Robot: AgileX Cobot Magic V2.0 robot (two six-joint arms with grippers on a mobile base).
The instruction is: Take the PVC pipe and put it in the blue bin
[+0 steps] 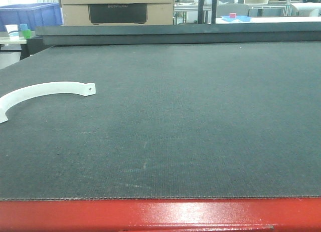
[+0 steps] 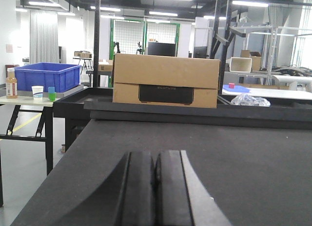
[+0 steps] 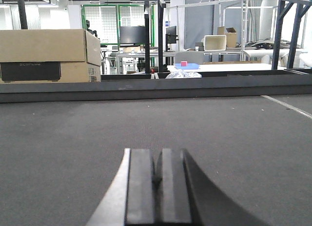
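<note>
PVC pipe (image 1: 46, 88) flat, untouched, well nearer than and left of cardboard box (image 1: 116, 6); blue bin (image 2: 46, 75) left of box. Left gripper (image 2: 156, 187) and right gripper (image 3: 157, 187) pinched together, empty, probably parked before the reach.

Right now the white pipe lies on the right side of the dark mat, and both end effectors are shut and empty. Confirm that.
Wrong side. The front view shows the white pipe on the left side of the dark mat. The left end effector and right end effector are indeed shut and empty.
</note>
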